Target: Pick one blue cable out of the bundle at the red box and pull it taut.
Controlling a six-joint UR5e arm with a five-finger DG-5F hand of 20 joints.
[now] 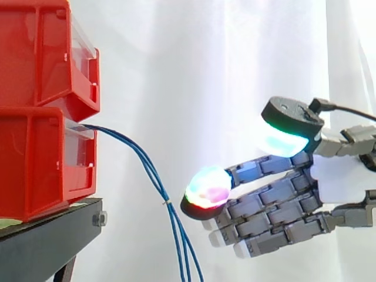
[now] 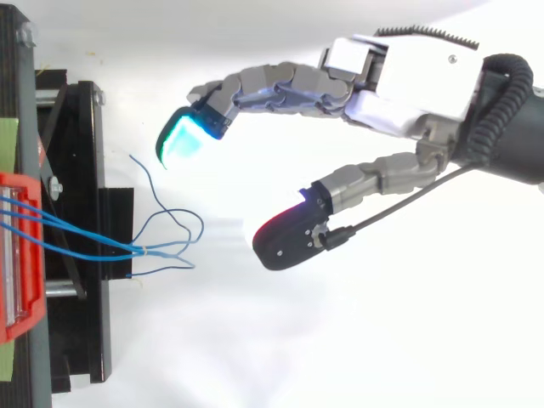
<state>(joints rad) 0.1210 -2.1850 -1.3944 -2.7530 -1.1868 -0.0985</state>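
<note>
Several thin blue cables [image 1: 154, 176] come out of the lower of two stacked red boxes [image 1: 44, 158] and hang down, tied together at one spot [image 1: 167, 202]. From above, the blue cables [image 2: 85, 242] run from the red box [image 2: 19, 255] to the tie and end in loose curls [image 2: 174, 229]. My hand [image 1: 282, 202] reaches in from the right, a short way right of the cables and touching none. Its fingers are stretched out and relaxed, the thumb spread apart. In the top view the hand [image 2: 391, 85] holds nothing; a glowing fingertip [image 2: 185, 136] hovers above the curls.
The red boxes stand on a black stand [image 1: 53, 235] at the left. A white curtain [image 1: 205, 70] hangs behind everything. The black frame of the stand [image 2: 85, 221] lies under the cables in the top view.
</note>
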